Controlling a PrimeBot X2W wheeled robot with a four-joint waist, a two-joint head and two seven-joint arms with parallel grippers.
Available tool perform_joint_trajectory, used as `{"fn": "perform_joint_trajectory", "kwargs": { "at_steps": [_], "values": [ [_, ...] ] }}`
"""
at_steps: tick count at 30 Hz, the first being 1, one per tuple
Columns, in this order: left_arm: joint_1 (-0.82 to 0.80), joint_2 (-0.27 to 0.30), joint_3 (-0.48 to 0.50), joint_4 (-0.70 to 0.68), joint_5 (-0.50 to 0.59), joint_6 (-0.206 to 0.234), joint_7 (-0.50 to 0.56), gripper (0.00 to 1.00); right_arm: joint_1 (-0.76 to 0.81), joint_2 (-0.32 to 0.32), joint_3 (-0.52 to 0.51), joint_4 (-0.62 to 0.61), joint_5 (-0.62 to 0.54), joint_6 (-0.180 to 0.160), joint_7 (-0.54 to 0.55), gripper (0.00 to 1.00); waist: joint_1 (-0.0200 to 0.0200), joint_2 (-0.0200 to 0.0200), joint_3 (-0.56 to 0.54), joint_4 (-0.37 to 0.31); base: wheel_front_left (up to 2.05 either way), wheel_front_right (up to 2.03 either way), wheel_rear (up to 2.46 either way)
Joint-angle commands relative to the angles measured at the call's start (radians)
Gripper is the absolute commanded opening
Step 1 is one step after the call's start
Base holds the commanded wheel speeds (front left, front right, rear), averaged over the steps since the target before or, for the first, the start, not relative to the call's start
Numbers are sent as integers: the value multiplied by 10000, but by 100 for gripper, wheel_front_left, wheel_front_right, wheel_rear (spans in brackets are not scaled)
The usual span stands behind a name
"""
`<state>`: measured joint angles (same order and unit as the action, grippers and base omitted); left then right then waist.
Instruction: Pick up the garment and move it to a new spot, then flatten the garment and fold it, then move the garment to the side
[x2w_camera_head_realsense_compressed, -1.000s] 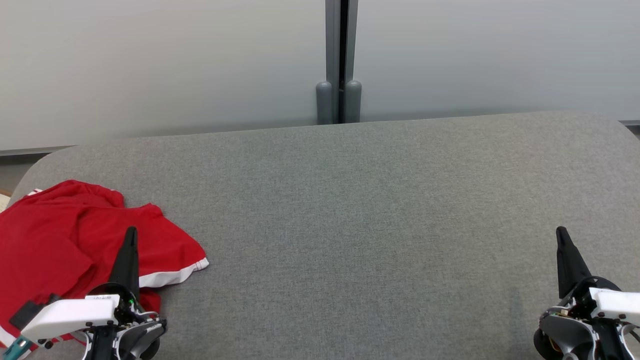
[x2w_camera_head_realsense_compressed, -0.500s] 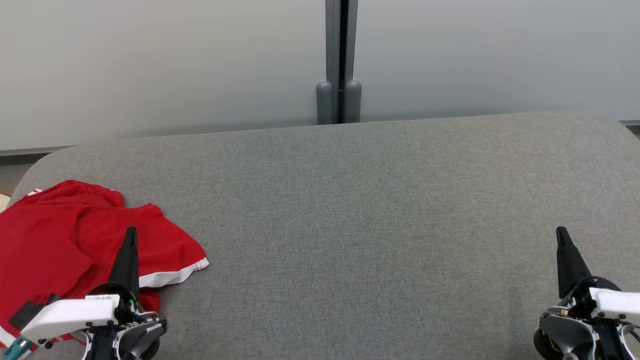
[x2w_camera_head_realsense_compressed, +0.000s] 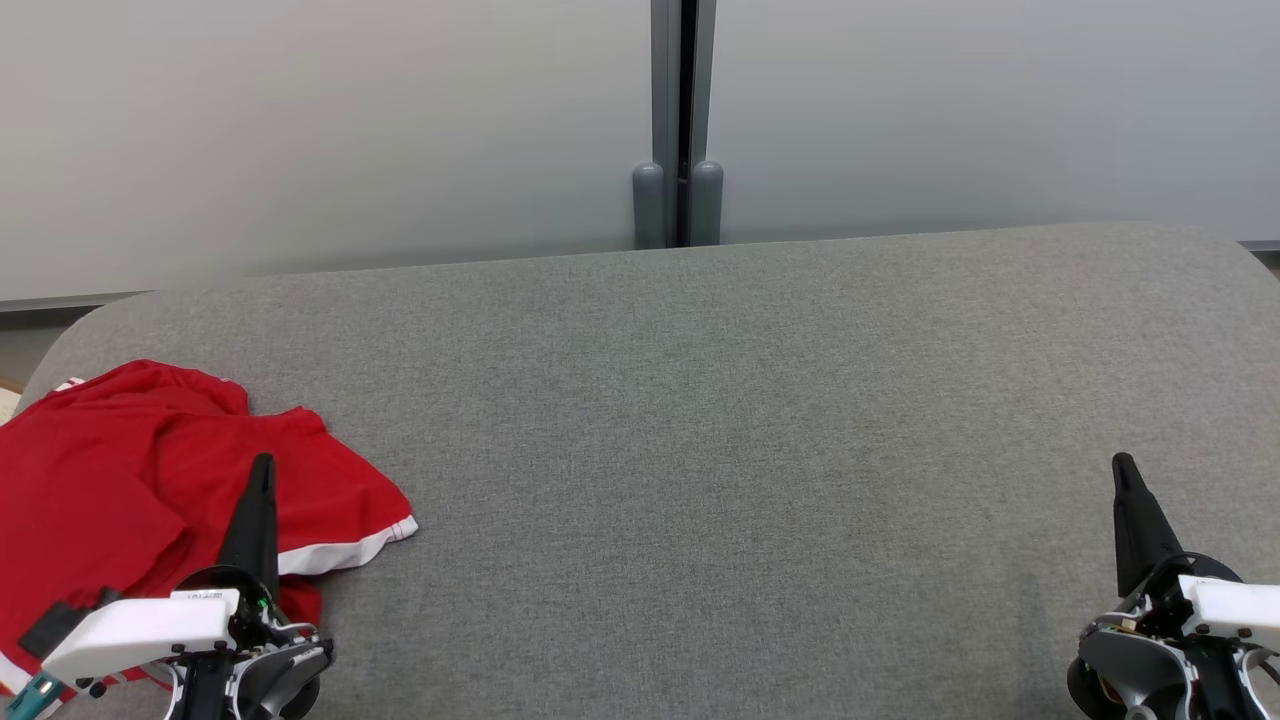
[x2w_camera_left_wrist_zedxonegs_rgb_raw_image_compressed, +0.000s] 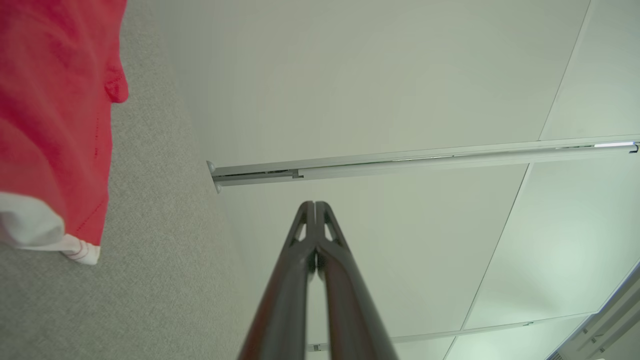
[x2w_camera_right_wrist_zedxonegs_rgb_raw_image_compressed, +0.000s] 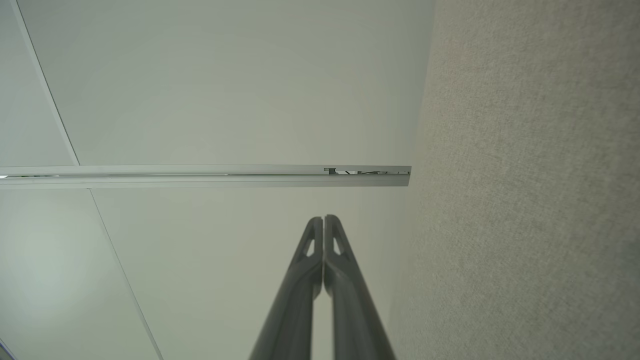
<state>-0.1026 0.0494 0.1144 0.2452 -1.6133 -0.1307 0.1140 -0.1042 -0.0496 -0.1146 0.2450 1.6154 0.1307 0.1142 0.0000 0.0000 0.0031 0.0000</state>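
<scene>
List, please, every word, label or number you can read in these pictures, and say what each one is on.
No text here can be read.
Small dark print on the white casing of the left gripper: too small to read.
Red garment: no writing shows on it.

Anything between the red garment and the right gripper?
No. In the head view, bare grey fabric surface runs from the red garment to the right gripper.

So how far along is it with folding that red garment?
Nothing looks done: the red garment lies crumpled at the grey table's left end. Nothing is in hand: left gripper and right gripper are both shut and empty. Picking up, moving, flattening, folding and setting aside all remain.
</scene>
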Motion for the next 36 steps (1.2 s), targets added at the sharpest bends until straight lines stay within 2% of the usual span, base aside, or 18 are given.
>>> {"fn": "perform_joint_trajectory", "kwargs": {
  "at_steps": [1,19,20,23,36],
  "values": [
    [-135,29,20,5,18,-37,12,0,-99,-4,9,3,-63,0,15,0,0,0,0,0,0,0,0],
    [-136,29,20,5,18,-37,12,0,-99,-4,9,3,-64,0,15,0,0,0,0,0,0,0,0],
    [17,-4,-4,27,-2,0,-2,100,20,2,-2,24,3,0,-3,100,0,0,0,0,0,0,0],
    [302,-93,-24,268,-2,11,-5,100,240,67,15,253,4,0,-5,100,0,0,1,-1,0,0,0],
    [502,40,191,-302,173,9,-368,100,392,50,422,-167,-925,0,-614,100,0,0,18,3,0,0,0]
  ]
}}
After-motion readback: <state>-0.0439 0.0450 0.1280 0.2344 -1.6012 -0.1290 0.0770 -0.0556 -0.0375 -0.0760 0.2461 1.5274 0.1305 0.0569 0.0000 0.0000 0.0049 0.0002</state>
